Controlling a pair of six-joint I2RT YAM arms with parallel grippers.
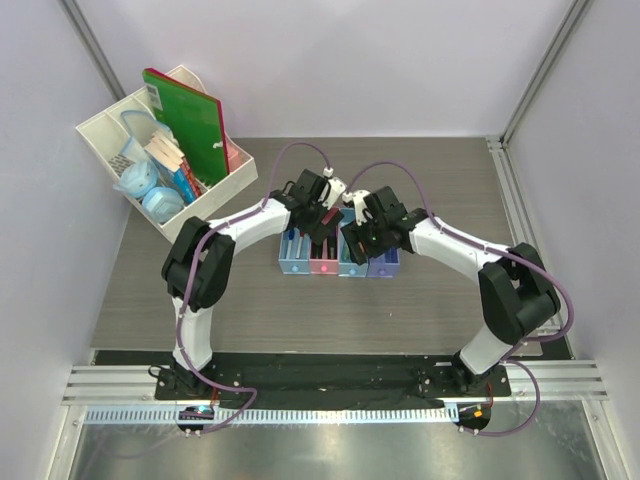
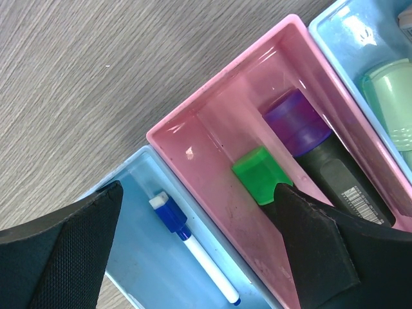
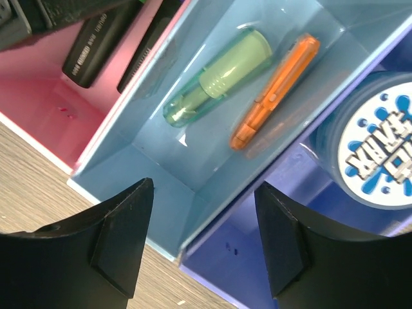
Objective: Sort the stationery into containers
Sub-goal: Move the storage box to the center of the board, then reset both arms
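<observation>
Your left gripper [image 2: 198, 193] gapes empty over pink bin [image 2: 212, 109] holding green marker [image 2: 261, 175], purple-black marker [image 2: 309, 138] | right gripper [image 3: 205, 190] parted, empty, above blue bin [image 3: 161, 161] with orange pen [image 3: 275, 92] | risk: lift carelessly and a low finger could catch a bin wall, tipping the whole row.

Of the four joined bins [image 1: 325, 266], the end blue bin [image 2: 145, 248] holds a blue-white pen [image 2: 193, 254] lying flat, cap toward 10 o'clock; the pink bin [image 2: 212, 129] holds a green marker [image 2: 261, 175] beside a purple-black marker [image 2: 315, 145]. The next blue bin [image 3: 161, 174] holds a pale green marker [image 3: 219, 77] and an orange pen [image 3: 275, 91], both pointing toward 1 o'clock.
</observation>
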